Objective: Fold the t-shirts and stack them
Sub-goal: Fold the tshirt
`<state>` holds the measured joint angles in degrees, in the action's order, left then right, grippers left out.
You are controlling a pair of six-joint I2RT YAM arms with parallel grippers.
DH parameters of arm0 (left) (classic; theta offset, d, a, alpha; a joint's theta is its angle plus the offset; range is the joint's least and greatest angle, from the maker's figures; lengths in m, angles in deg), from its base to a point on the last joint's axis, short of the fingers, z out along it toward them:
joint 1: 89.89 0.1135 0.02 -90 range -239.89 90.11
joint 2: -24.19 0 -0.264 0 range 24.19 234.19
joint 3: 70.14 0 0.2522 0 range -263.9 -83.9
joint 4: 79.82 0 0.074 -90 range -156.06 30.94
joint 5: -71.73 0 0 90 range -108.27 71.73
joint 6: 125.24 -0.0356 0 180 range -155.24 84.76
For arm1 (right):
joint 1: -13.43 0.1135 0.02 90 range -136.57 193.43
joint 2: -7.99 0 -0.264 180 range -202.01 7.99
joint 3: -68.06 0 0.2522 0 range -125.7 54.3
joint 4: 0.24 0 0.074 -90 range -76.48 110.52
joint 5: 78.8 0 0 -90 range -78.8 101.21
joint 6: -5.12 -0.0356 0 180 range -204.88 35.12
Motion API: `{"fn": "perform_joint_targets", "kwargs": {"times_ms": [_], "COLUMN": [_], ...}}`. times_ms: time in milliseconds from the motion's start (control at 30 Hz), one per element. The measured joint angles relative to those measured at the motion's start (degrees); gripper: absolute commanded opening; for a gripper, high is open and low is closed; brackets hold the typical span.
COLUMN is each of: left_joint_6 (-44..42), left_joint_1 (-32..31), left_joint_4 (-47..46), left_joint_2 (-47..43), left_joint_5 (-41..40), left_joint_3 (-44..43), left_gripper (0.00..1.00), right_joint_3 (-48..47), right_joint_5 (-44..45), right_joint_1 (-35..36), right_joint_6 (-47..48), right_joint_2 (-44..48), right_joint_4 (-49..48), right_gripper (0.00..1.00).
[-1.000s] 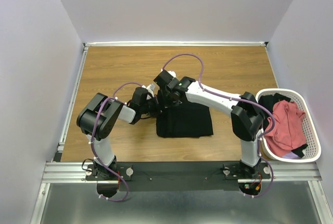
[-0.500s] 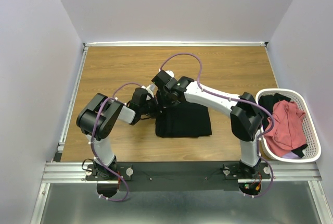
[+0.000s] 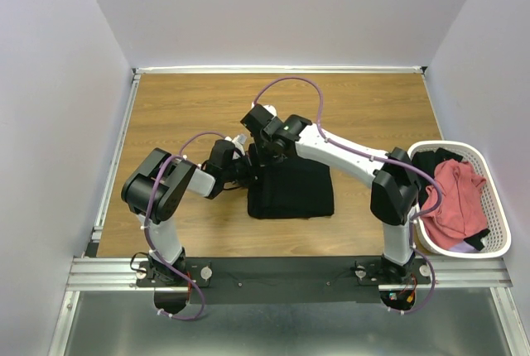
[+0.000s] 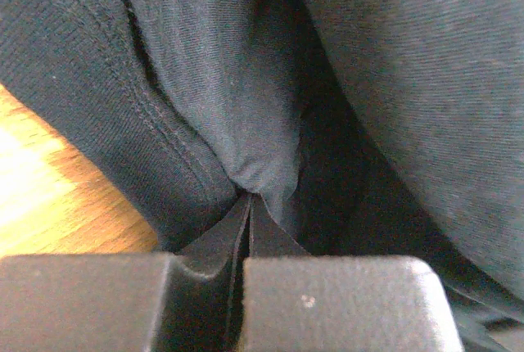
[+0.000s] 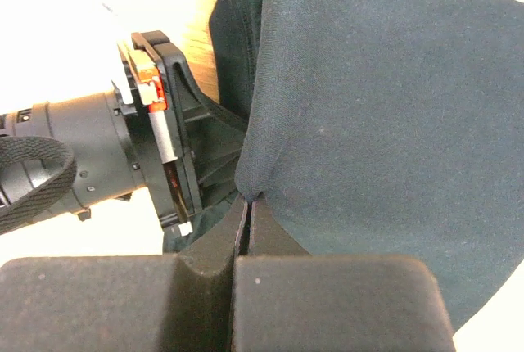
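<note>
Plainly soft and limp, the folded black t-shirt lies mid-frame on the wooden table. At its upper-left edge the left gripper and right gripper each pinch tight on cloth near the hem, a sensible hold. I'd expect sagging between them.

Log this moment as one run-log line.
step: folding black shirt | left pincer: shut on black shirt | right pincer: shut on black shirt | red shirt: in basket

Left tool and right tool face each other, nearly touching; the 2 are pinched closed.
</note>
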<state>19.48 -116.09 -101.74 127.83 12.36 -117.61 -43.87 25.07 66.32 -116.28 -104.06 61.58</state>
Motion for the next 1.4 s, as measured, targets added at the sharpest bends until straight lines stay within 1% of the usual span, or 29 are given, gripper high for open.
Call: {"fn": "perform_joint_targets", "kwargs": {"times_ms": [300, 700, 1400], "left_joint_6": [0.0, 0.0, 0.0], "left_joint_1": [0.0, 0.0, 0.0], "left_joint_4": [0.0, 0.0, 0.0], "left_joint_2": [0.0, 0.0, 0.0], "left_joint_5": [0.0, 0.0, 0.0], "left_joint_3": [0.0, 0.0, 0.1], "left_gripper": [0.06, 0.06, 0.06], "right_joint_3": [-1.0, -1.9, -1.6], "right_joint_5": [-0.9, -2.0, -5.6], "right_joint_1": [0.9, 1.9, 1.9], "right_joint_6": [0.0, -0.1, -2.1], "right_joint_2": [-0.2, -4.7, -2.7], "right_joint_4": [1.0, 0.5, -3.0], "right_gripper": [0.01, 0.01, 0.01]}}
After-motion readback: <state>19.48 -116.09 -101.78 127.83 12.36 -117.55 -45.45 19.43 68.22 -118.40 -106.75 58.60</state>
